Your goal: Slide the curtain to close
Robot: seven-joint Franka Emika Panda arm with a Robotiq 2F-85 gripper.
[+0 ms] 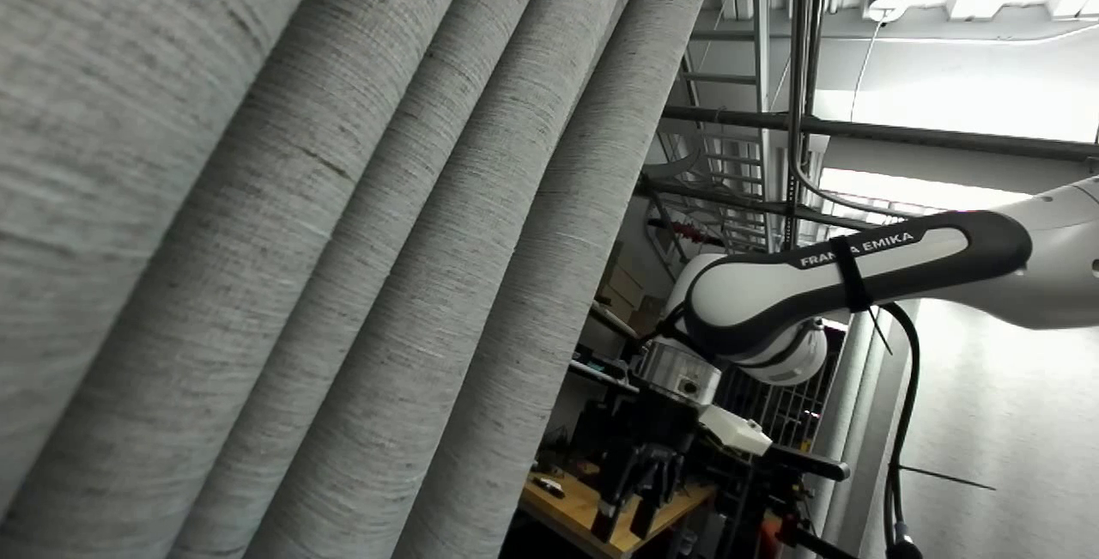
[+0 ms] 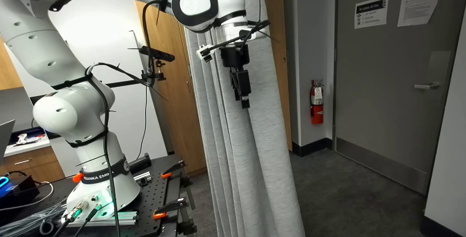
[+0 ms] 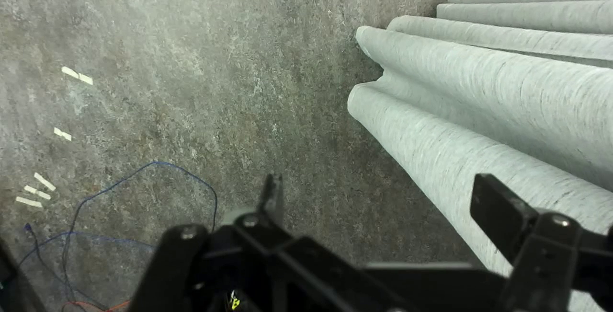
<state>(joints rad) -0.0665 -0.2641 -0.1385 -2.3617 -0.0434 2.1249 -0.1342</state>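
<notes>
Hand (image 3: 380,192) hangs near pleated curtain (image 1: 361,250)
Its jaws stand wide apart, one overlapping the curtain in the wrist view; contact is unclear.

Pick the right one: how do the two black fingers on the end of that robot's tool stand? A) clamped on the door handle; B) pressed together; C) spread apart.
C: in the wrist view the tool has a clear gap between its fingers, with floor and curtain showing through.

The light-grey, dark-flecked curtain (image 2: 251,146) hangs gathered in long, deep, rounded folds, its hem wavy.
</notes>
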